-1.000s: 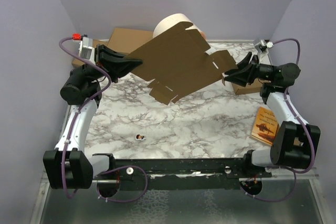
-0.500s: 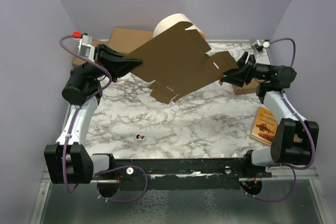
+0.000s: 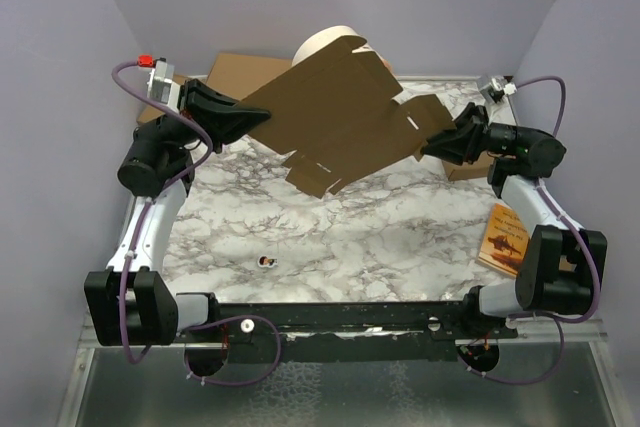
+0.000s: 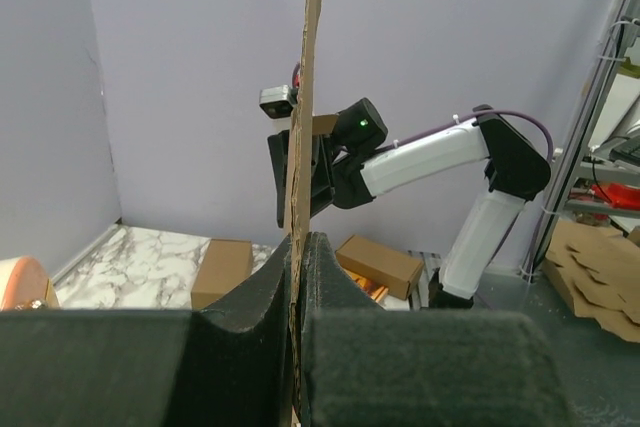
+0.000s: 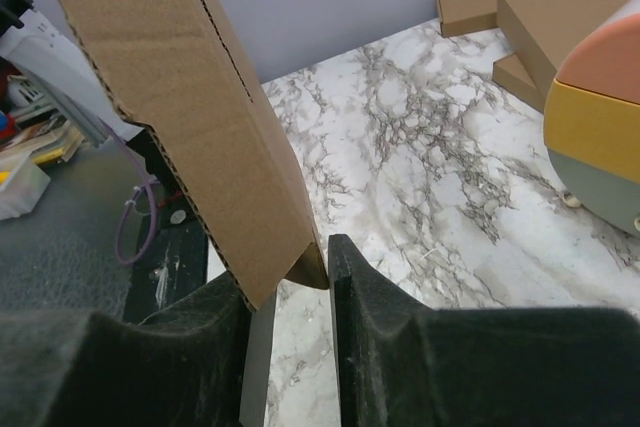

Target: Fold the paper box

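Top external view: the paper box [image 3: 340, 117], an unfolded flat sheet, hangs tilted above the far half of the counter [image 3: 330, 217], spanned between the two arms. The left pincer [image 3: 250, 119] is clamped on its left edge, as it was a second earlier. The right pincer [image 3: 428, 147] has shifted slightly at the right-hand flap, and its jaws have drawn closer about it. The sheet itself has barely moved. Judged from this, a second hold is being taken so that a panel can be bent; no crease is formed yet. The sheet hides most of a cream roll [image 3: 325, 44] and part of a brown carton [image 3: 240, 72] behind it. The tips of the right pincer are too dark to separate here.

Left wrist view: the sheet is seen edge-on, upright between fingers [image 4: 240, 317] pressed shut against it. Its top is cut off by the frame, and it partly hides the right arm [image 4: 430, 162] beyond.

Right wrist view: a corner of the flap lies between the narrowed jaws, touching the right-hand one. The cardboard covers the other, so a firm pinch cannot be confirmed. A coloured rounded object [image 5: 600, 127] is cut off at the right edge.
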Tool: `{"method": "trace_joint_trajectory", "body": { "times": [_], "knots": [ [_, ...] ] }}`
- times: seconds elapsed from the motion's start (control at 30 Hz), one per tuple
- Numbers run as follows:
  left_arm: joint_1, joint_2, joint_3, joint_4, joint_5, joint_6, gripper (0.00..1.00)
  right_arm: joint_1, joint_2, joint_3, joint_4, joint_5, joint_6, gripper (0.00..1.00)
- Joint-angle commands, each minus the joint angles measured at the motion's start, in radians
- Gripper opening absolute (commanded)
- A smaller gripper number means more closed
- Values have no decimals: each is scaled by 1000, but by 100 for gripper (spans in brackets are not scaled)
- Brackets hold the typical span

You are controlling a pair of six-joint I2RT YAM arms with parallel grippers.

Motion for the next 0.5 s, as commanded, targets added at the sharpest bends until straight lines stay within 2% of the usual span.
{"method": "trace_joint_trajectory", "body": {
  "times": [0.0, 0.17, 0.27, 0.4, 0.47],
  "knots": [
    [3, 9, 26, 118, -52, -19, 0, 10, -11, -9, 124, 20, 58, 24],
    [2, 24, 33, 131, -60, -34, 0, 16, -10, -12, 177, 24, 94, 22],
    [3, 33, 41, 133, -63, -39, 0, 16, -11, -11, 188, 23, 106, 15],
    [5, 47, 50, 132, -63, -37, 0, 16, -19, -17, 189, 19, 104, 1],
    [9, 55, 55, 134, -61, -37, 0, 16, -21, -19, 184, 15, 98, 1]
  ]
}}
